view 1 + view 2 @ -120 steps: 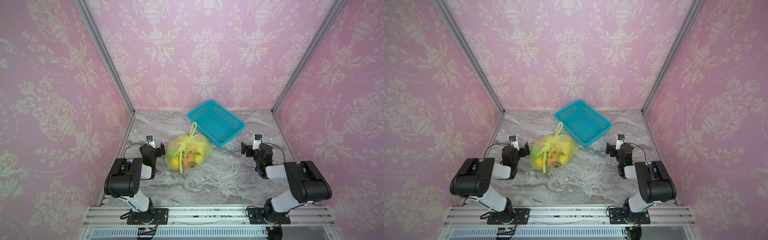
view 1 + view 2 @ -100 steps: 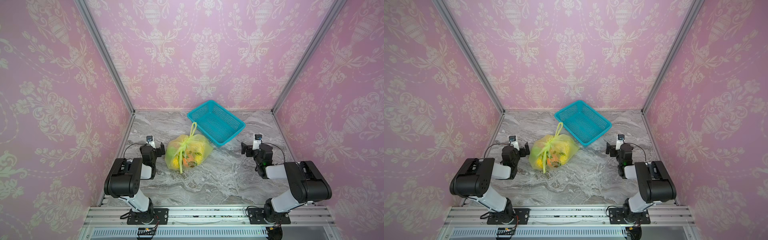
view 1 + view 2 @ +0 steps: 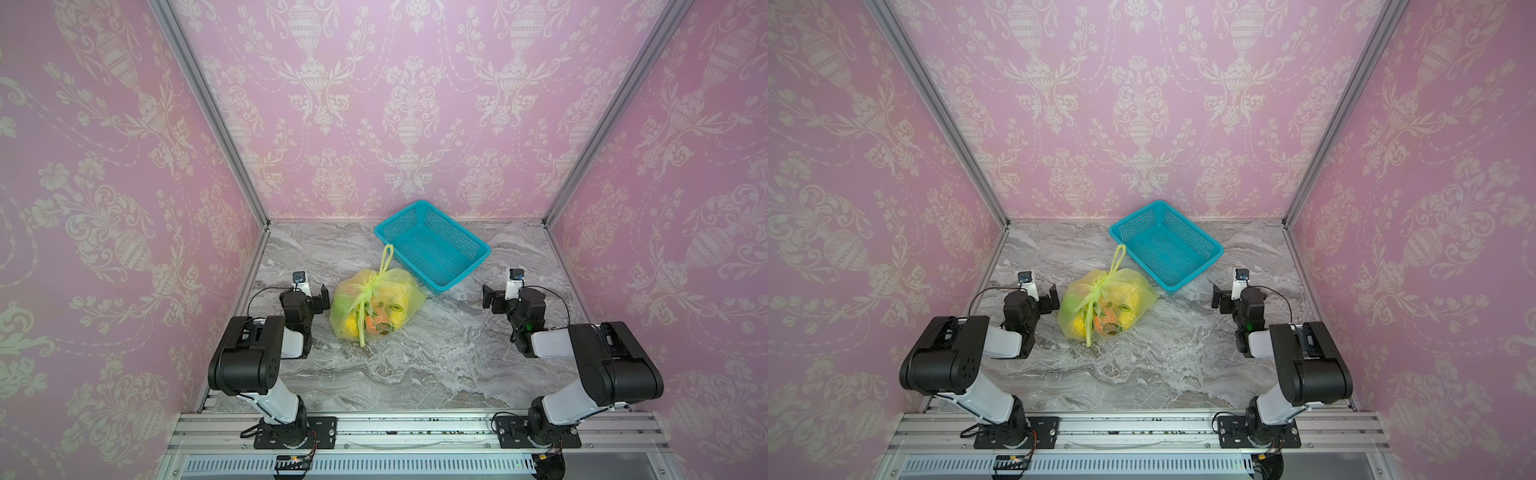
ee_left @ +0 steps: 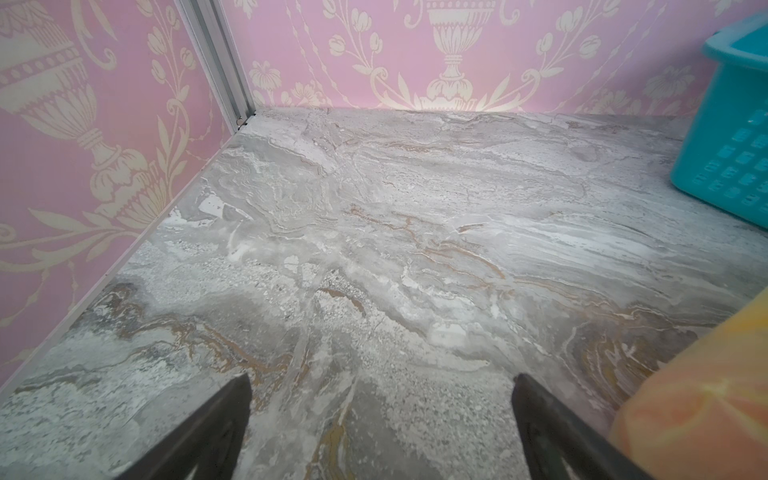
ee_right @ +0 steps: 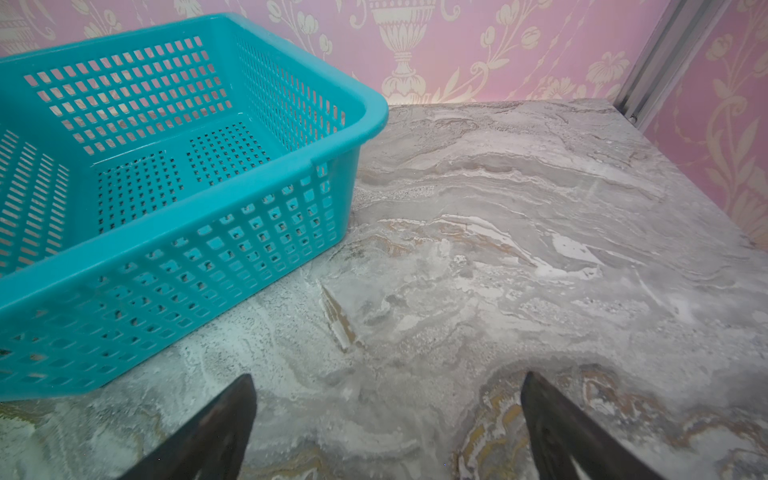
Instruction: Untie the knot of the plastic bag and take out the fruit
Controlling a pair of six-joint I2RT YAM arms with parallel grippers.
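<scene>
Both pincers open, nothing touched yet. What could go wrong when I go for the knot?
1. The knot of bunched yellow-green handles is narrow; a pincer closing beside it may catch the thin translucent yellow-green plastic bag and tear it.
2. The left pincer sits close beside the bag; swinging in could shove it into the teal mesh plastic basket.
3. Once open, the small round toy fruit may roll across the grey marble table.

A: Where do you look from?
B: Two high front eyes look down, far off, on my whole grey marble-patterned bench point(image 3: 436, 365). Wrist cameras skim it closely, facing the pink patterned back wall point(image 4: 519, 62); both catch the teal plastic mesh basket point(image 5: 166, 257).
</scene>
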